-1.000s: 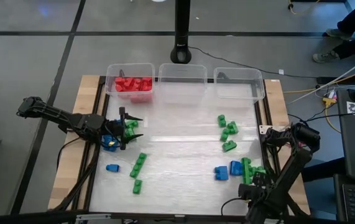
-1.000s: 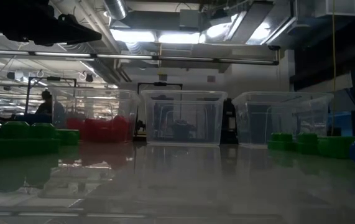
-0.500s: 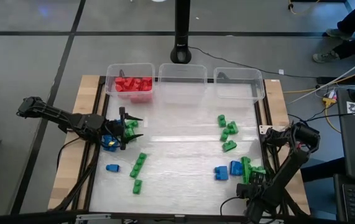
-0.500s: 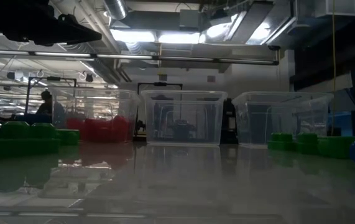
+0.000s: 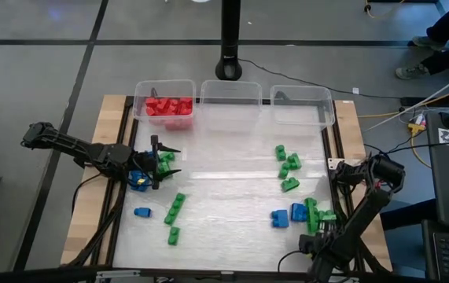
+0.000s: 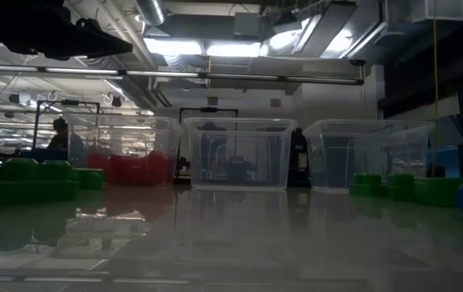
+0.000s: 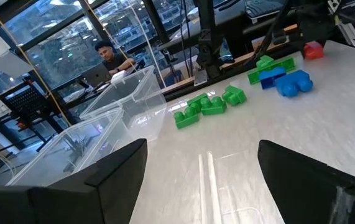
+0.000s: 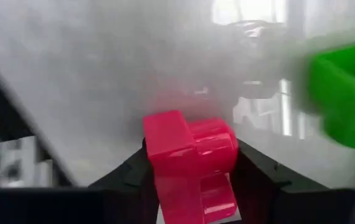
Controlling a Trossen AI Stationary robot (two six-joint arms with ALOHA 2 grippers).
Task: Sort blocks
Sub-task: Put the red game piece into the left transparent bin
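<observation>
The red block [image 8: 189, 158] sits right between the right hand's [image 8: 189, 186] two dark fingers, which press against its sides — the hand is closed on it, low over the table's [image 5: 232, 185] near right corner. From there the clear bin [image 5: 163, 101] already holding red blocks lies diagonally across the table, at the far left; the carry would have to cross nearly the whole surface, and that distance is what the next move turns on. The block's long axis cannot be judged from this close.

The left hand [image 5: 163, 159] hovers by the left edge with its fingers spread and nothing between them, over a small cluster of blue and green blocks [image 5: 147, 174]. It is far nearer the red bin than the right hand, though it holds no block.

Loose blocks remain in three other groups: green ones [image 5: 288, 167] toward the right edge, blue and green ones [image 5: 295, 214] near the right hand, and a green row [image 5: 176, 208] with a blue one [image 5: 142, 211] near the left front. The middle bin [image 5: 230, 96] and right bin [image 5: 301, 104] on the far edge look empty.

The table is glossy and pale — a slippery surface, I judge. Beyond it is a workshop room where a person [image 7: 112, 57] sits at a desk.
</observation>
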